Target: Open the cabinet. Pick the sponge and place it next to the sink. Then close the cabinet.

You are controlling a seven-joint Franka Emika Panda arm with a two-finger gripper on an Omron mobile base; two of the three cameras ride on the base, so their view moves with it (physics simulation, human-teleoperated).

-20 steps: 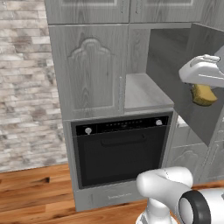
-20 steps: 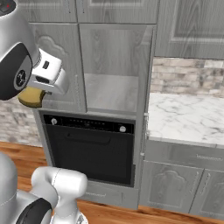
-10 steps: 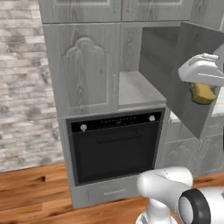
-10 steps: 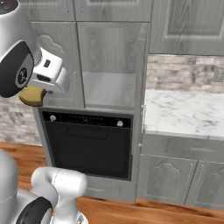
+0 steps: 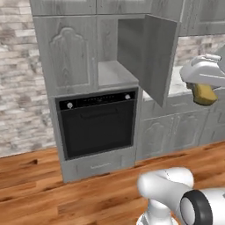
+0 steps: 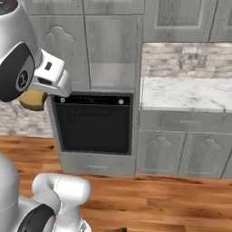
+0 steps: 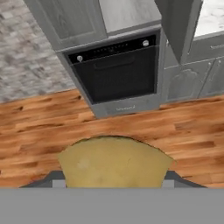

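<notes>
Gripper: the gripper (image 5: 205,93) is clamped on the sponge (image 5: 204,93), held in mid-air, clear of every surface; in the hand view the sponge (image 7: 114,161) sits between the dark finger tips, which are barely visible at its sides.
Sponge: mustard-yellow block, hanging under the white hand in front of the low counter cabinets (image 5: 176,132) in the left base view; in the right base view it (image 6: 32,99) peeks out below the hand, partly covered by the arm.
Cabinet: the cabinet (image 5: 70,57) has its left door shut and its right door (image 5: 147,57) swung out, edge toward the camera; the inner shelf (image 5: 114,74) is bare.
Open room: the wooden floor (image 5: 48,193) lies open in front of the oven (image 5: 99,125); the open door's free edge juts out near the gripper, with a gap between them.
Counter: the marble countertop (image 6: 186,93) runs right from the cabinet, well seen in the right base view; the open door hides only its left part in the left base view.
Hand view: looks down at the oven (image 7: 116,70), floor and the open door's lower edge (image 7: 177,26).
Hard to tell: the sponge's lower half is cut off in the hand view; whether a sink lies on the countertop cannot be made out.
</notes>
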